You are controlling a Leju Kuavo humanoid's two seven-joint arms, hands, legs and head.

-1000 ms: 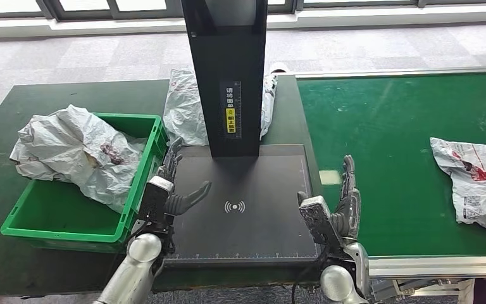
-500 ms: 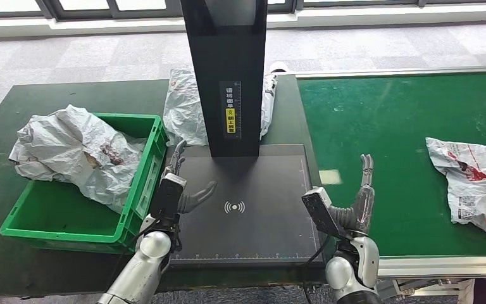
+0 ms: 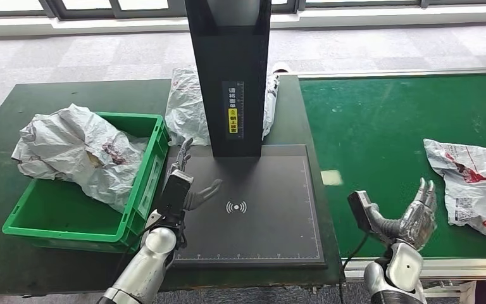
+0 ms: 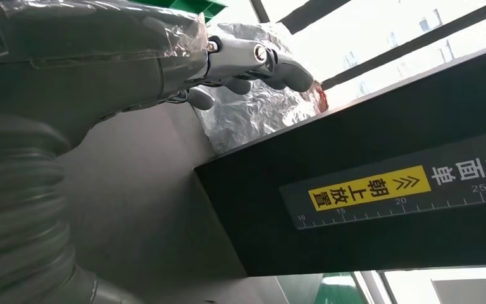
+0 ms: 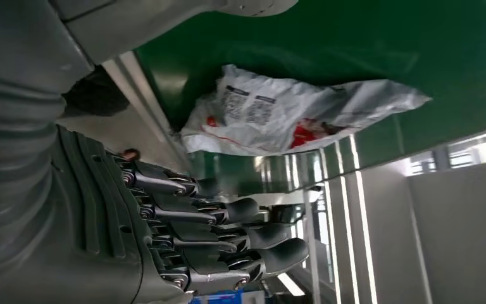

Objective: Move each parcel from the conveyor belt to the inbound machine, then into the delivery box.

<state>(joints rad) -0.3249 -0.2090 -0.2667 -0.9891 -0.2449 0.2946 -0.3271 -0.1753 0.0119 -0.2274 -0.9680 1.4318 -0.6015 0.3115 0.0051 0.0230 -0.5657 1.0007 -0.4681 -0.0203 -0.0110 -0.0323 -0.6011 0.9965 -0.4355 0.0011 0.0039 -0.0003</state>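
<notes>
Rightward since the earlier frames, the right hand (image 3: 411, 218) now hangs empty with fingers spread over the green conveyor belt (image 3: 380, 139), lower right, near the one white parcel (image 3: 471, 183) at the right edge. Left hand (image 3: 183, 187), empty and spread, sits over the black inbound machine (image 3: 253, 209). One green delivery box (image 3: 69, 225) holds one parcel (image 3: 79, 152); another (image 3: 186, 114) lies behind the machine's post. Grey floor beyond.

Left wrist view: empty fingers (image 4: 259, 60) beside the black post (image 4: 380, 202).

Right wrist view: open fingers (image 5: 228, 240), parcel (image 5: 291, 111) on the belt.
</notes>
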